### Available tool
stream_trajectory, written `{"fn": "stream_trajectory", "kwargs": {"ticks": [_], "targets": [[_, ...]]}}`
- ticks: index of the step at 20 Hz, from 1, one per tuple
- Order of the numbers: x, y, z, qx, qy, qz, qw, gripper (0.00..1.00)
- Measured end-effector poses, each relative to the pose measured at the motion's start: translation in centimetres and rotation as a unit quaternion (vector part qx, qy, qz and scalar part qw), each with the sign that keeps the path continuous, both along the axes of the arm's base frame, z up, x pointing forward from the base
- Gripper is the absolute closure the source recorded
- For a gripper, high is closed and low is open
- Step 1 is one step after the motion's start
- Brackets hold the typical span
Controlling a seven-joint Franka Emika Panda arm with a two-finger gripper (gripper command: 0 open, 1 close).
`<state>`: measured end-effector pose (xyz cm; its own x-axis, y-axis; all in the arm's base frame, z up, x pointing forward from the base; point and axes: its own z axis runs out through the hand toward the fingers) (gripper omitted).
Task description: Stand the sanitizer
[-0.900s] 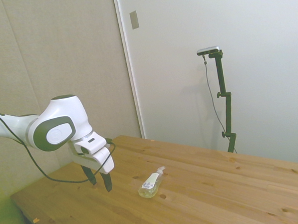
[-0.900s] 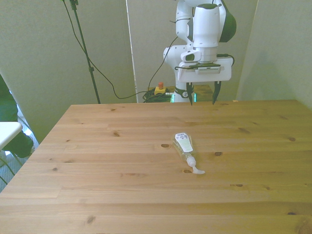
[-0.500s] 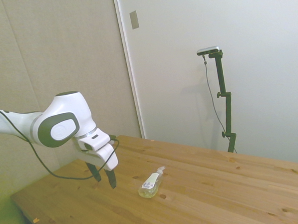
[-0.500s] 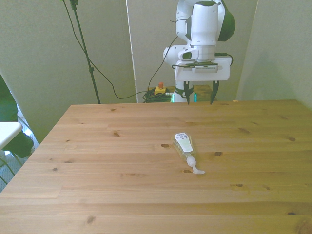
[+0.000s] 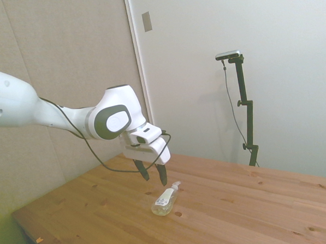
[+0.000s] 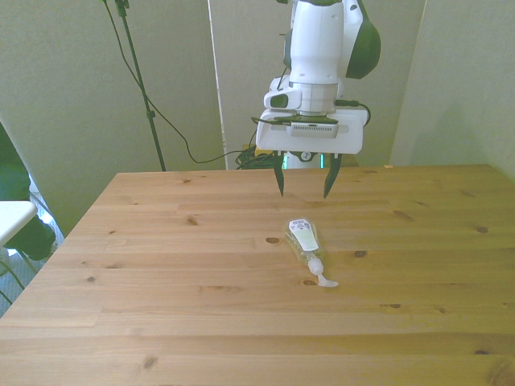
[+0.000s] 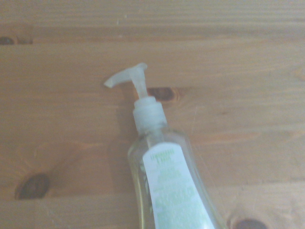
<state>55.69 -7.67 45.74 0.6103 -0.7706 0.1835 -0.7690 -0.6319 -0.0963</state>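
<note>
The sanitizer (image 5: 164, 201) (image 6: 306, 244) (image 7: 167, 181) lies flat on the wooden table (image 6: 161, 281), label up, a clear pump bottle with pale yellowish liquid. Its white pump nozzle (image 6: 326, 281) points toward the table's near edge in the front view. My gripper (image 5: 153, 177) (image 6: 303, 184) hangs open in the air above the table, a little behind the bottle's base, with nothing between its dark fingers (image 6: 279, 182). In the wrist view the nozzle (image 7: 126, 78) and upper label show from close by.
Bare wooden planks with dark knots (image 6: 273, 240) surround the bottle. A black cable (image 5: 94, 158) loops from the arm to the gripper. An orange speck (image 5: 39, 239) lies near the table's corner in the side view.
The arm has swung out over the table and risen slightly, bringing the open gripper from the table's far edge to just above and behind the lying bottle. The bottle has not moved.
</note>
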Motion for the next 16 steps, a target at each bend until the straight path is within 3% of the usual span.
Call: {"fn": "stream_trajectory", "kwargs": {"ticks": [9, 16], "targets": [[6.3, 1.5, -1.4, -0.002, -0.009, 0.018, 0.9998, 0.0], [11.0, 2.3, -4.5, -0.002, 0.009, 0.022, 0.9997, 0.0]]}}
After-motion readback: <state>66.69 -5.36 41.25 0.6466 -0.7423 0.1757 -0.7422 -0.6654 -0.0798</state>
